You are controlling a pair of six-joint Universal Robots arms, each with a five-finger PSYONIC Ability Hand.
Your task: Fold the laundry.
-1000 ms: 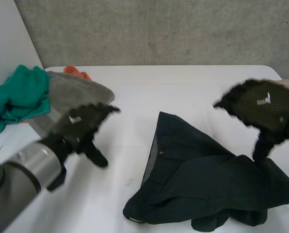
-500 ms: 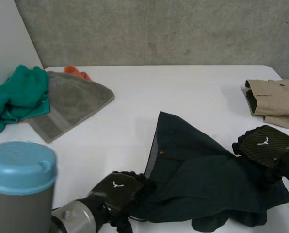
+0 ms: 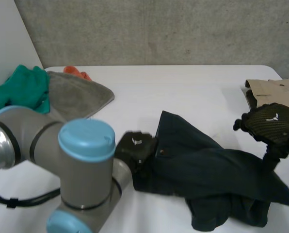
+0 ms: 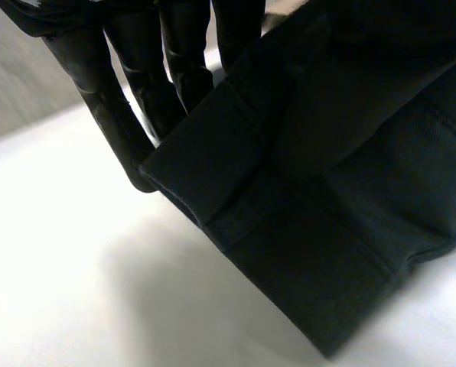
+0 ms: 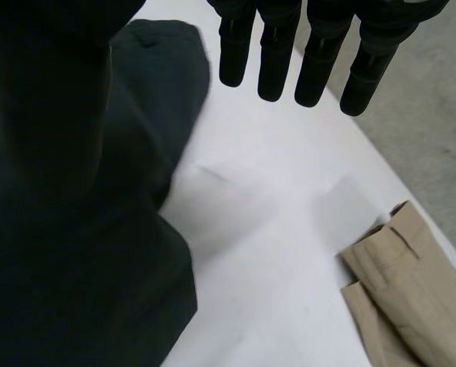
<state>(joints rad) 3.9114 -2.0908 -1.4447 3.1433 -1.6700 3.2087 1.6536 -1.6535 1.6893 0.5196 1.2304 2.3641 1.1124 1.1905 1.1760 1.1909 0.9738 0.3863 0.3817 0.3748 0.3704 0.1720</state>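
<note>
A dark green garment lies crumpled on the white table, pulled into a ridge between both hands. My left hand is at its left edge, by the waistband with a small button. In the left wrist view the fingers are closed against the thick hem, which hangs clear of the table. My right hand hovers over the garment's right end with its thumb reaching down to the cloth. Its fingers are straight and bare, with the dark cloth bunched on the thumb side.
Folded tan trousers lie at the right edge, beyond my right hand, also tan trousers past its fingertips. A grey towel, a green cloth and an orange piece are piled far left. My left arm crosses the front left.
My left hand swung in from the left, closed on the garment's left edge and raised it. The right hand came down to the right end, and the garment stretched out between them.
</note>
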